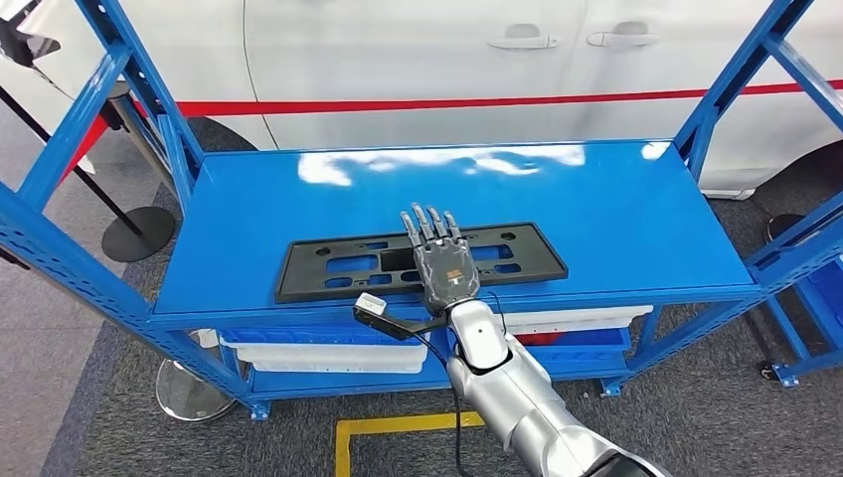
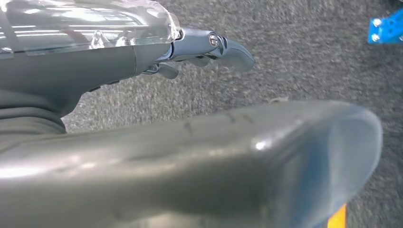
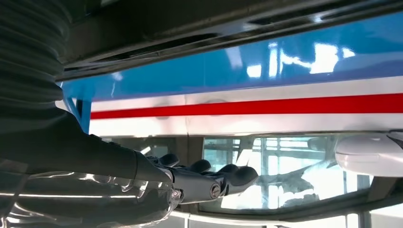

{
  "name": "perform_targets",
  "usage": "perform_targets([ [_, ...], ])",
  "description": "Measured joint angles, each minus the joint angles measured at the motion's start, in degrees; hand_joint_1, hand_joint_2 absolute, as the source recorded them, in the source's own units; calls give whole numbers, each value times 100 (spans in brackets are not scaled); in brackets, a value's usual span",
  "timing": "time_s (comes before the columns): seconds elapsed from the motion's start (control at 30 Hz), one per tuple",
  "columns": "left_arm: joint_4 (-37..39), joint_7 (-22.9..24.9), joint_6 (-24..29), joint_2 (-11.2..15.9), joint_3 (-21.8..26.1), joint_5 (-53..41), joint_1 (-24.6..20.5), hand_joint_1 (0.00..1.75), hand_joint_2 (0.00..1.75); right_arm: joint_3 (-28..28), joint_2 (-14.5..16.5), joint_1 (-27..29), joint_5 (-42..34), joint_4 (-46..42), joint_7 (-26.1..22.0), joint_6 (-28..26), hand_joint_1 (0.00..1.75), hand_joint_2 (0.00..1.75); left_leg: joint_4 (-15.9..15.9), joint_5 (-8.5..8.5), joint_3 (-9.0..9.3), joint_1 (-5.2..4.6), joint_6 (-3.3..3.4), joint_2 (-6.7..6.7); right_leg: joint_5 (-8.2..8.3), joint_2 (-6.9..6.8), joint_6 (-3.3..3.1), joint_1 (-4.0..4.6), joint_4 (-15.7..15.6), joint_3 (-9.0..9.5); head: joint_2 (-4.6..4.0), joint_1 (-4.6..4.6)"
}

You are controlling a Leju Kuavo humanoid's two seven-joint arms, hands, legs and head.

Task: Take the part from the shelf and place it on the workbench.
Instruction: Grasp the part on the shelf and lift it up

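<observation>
A long flat black plastic part (image 1: 328, 263) with several cut-outs lies near the front edge of the blue shelf top (image 1: 616, 209). My right hand (image 1: 442, 263) reaches over the part's middle, palm down, fingers stretched forward and apart, holding nothing. In the right wrist view the part (image 3: 190, 23) is a dark slab, and a gap shows between it and my right hand (image 3: 199, 180). My left hand (image 2: 142, 118) hangs over grey carpet with nothing in it, its fingers (image 2: 214, 47) loosely extended.
A white car (image 1: 418, 60) beyond a red barrier belt stands close behind the shelf. Blue slanted uprights (image 1: 149, 99) frame both ends. White bins (image 1: 328, 353) sit on the lower level. A black stanchion base (image 1: 139, 234) and yellow floor tape (image 1: 398, 427) lie on the carpet.
</observation>
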Motion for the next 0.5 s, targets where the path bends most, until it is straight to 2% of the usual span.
perform_targets([
  [0.03,0,-7,12,1,-8,-31,-4,0,0,-15,-13,-18,9,39,30,70,122,175,3,-10,3,-3,15,-1,-143,0,12,-2,415,-243,0,3],
  [0.07,0,-13,30,1,-19,-65,-4,0,0,-25,-29,-31,17,91,66,154,165,175,6,-23,10,-6,23,-5,-187,-1,18,-3,704,-437,0,4],
  [0.1,0,-19,51,1,-30,-96,-2,0,0,-28,-44,-45,21,147,102,237,171,175,11,-38,23,-8,26,-11,-123,-1,15,-3,800,-540,0,5],
  [0.13,0,-21,68,1,-39,-119,-1,0,0,-30,-56,-69,21,203,133,313,173,175,17,-57,43,-9,23,-17,56,-1,3,-3,660,-525,0,4],
  [0.2,0,-32,80,1,-51,-141,-2,0,0,-31,-69,-152,23,322,181,438,175,175,28,-107,104,-13,2,-25,532,1,-42,5,-93,-225,0,5],
  [0.23,0,-40,79,1,-55,-141,-8,0,0,-30,-72,-204,25,387,197,487,175,175,37,-132,127,-24,-16,-27,692,2,-66,18,-460,-66,0,5],
  [0.27,0,-49,77,0,-56,-137,-15,0,0,-30,-74,-249,26,453,209,530,175,175,39,-149,139,-34,-39,-28,770,3,-87,31,-705,40,0,5],
  [0.33,0,-56,75,1,-55,-129,-26,0,0,-30,-79,-309,27,563,224,579,175,175,27,-163,145,-49,-93,-28,757,7,-121,54,-832,87,0,4],
  [0.4,0,-57,75,5,-55,-126,-27,0,0,-31,-83,-351,30,635,232,590,175,175,52,-210,136,-43,-156,-21,763,9,-175,26,-866,105,0,1],
  [0.43,0,-58,75,8,-55,-126,-29,0,0,-31,-81,-374,32,660,235,590,175,175,174,-295,87,-39,-187,-17,768,7,-207,9,-888,121,0,-2],
  [0.5,0,-59,75,14,-55,-126,-34,0,0,-31,-77,-409,37,704,227,593,175,175,783,-612,-195,-24,-242,-10,762,-8,-259,-2,-909,146,0,-6],
])
